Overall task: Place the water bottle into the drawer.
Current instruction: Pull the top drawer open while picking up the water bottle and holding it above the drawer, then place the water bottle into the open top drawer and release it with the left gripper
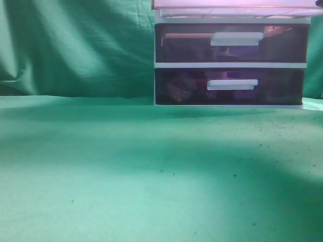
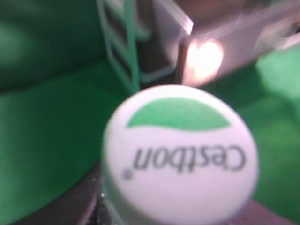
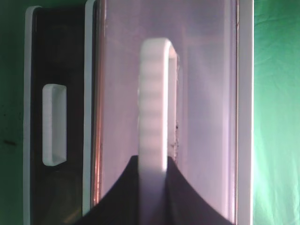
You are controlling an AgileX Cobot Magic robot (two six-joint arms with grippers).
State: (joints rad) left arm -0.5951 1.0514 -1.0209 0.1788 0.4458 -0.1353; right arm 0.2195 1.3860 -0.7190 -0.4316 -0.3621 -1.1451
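Note:
In the left wrist view the water bottle's white cap (image 2: pixel 180 150), with a green patch and "Cestbon" print, fills the foreground. My left gripper (image 2: pixel 68 206) shows only as dark finger edges below the cap and is shut on the bottle. The drawer unit (image 2: pixel 123 51) stands beyond it. In the right wrist view my right gripper (image 3: pixel 153 164) is shut on the white bar handle (image 3: pixel 154 93) of the drawer (image 3: pixel 206 93), whose translucent front looks pale pink here. In the exterior view only the drawer's lower edge (image 1: pixel 237 6) shows at the top; neither gripper nor the bottle is in that view.
Two like dark drawers with white handles (image 1: pixel 237 38) (image 1: pixel 232 84) sit below in the white frame. One of them shows in the right wrist view (image 3: pixel 54 124). Green cloth (image 1: pixel 126 171) covers the table and the backdrop. A bright glare spot (image 2: pixel 204 61) lies on the unit.

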